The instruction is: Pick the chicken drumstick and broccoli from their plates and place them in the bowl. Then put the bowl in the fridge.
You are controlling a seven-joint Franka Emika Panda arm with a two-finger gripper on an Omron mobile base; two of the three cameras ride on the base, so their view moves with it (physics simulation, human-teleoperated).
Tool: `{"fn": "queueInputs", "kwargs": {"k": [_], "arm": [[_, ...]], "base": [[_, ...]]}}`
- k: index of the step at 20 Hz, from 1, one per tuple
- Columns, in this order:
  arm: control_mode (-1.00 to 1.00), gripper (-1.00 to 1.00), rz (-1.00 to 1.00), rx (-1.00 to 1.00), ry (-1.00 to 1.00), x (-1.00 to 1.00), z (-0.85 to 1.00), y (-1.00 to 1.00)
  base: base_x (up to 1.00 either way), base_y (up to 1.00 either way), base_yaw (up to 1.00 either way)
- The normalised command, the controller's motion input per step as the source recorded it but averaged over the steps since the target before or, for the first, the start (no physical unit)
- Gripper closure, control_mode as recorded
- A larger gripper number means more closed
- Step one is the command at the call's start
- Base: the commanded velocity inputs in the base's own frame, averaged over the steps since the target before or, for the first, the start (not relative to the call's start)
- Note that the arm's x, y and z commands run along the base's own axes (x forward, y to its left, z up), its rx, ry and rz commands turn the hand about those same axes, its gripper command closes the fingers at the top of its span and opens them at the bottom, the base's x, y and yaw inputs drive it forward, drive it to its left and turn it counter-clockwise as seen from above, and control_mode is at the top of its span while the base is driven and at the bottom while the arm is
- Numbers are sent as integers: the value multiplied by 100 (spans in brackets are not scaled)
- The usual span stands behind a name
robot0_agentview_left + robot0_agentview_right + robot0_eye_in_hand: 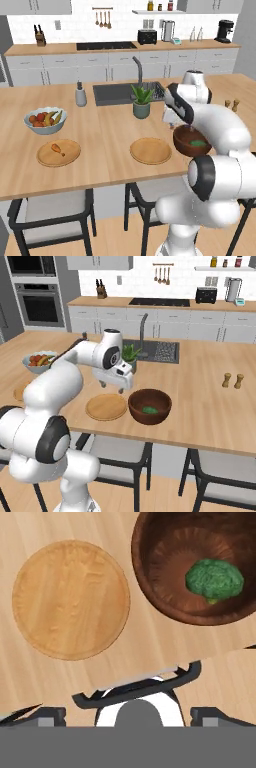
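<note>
Currently the gripper (112, 387) hangs with jaws spread wide and nothing between them, above the bare plate (105, 406) at centre of the right base view, just left of the bowl (150, 406). Broccoli (214, 580) lies inside the bowl, upper right of the hand view. Chicken drumstick (57, 148) rests on the other plate (59, 152), lower left of the left base view, below the fruit bowl (45, 120). A potted plant (142, 102) stands at the sink (120, 93) edge.
</note>
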Motion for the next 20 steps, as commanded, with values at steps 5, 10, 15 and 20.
{"fn": "queueInputs", "kwargs": {"k": [5, 10, 15, 20], "arm": [[-100, -100, 3, -10, -12, -60, 12, 21], [-100, -100, 15, -12, 7, -78, 21, 17], [-100, -100, 2, -4, 3, -13, 6, 38], [-100, -100, 0, 0, 0, -1, 0, 8]], "base": [[0, 0, 0], [0, 0, 0], [0, 0, 0], [0, 0, 0]]}}
